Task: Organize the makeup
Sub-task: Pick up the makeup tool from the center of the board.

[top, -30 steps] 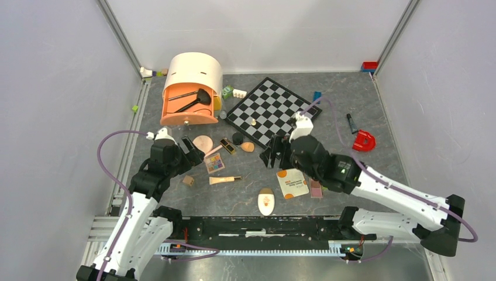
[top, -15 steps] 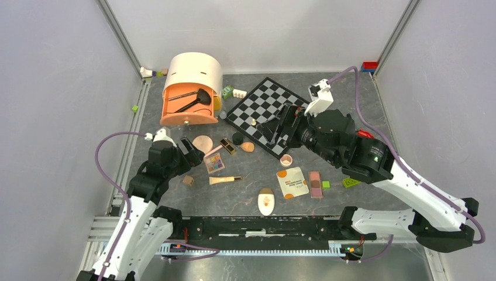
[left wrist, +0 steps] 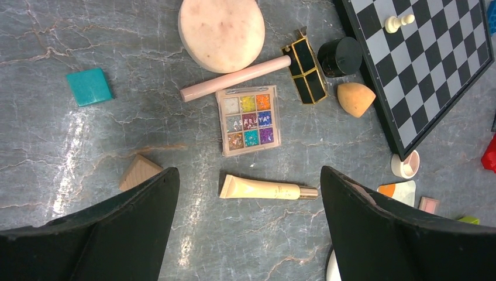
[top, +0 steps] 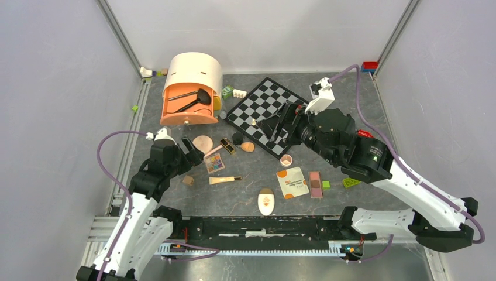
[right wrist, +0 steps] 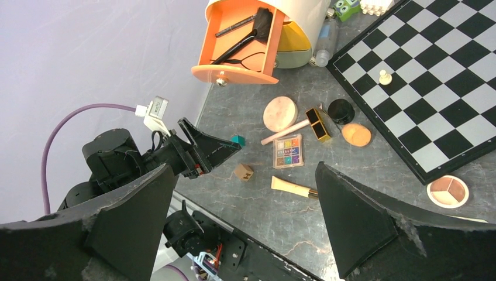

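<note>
Top: makeup (top: pixel 225 180) lies scattered between the arms, and the drawer (top: pixel 187 108) is open.
Left wrist: left gripper (left wrist: pixel 247 171) gapes empty over the tube (left wrist: pixel 266 188); closing crooked could shove the palette (left wrist: pixel 248 120).
Right wrist: right gripper (right wrist: pixel 244 165) is wide and empty; dropping carelessly could knock the chessboard (right wrist: pixel 444 76).

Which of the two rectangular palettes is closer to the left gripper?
The multicolour eyeshadow palette, just ahead of the left gripper; the pink-brown blush palette lies far off beside the white-orange sachet.

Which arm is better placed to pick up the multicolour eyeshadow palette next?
Left. The left end effector, open, hovers right by the eyeshadow palette, centred in its wrist view; the right end effector is farther off, over the chessboard.
</note>
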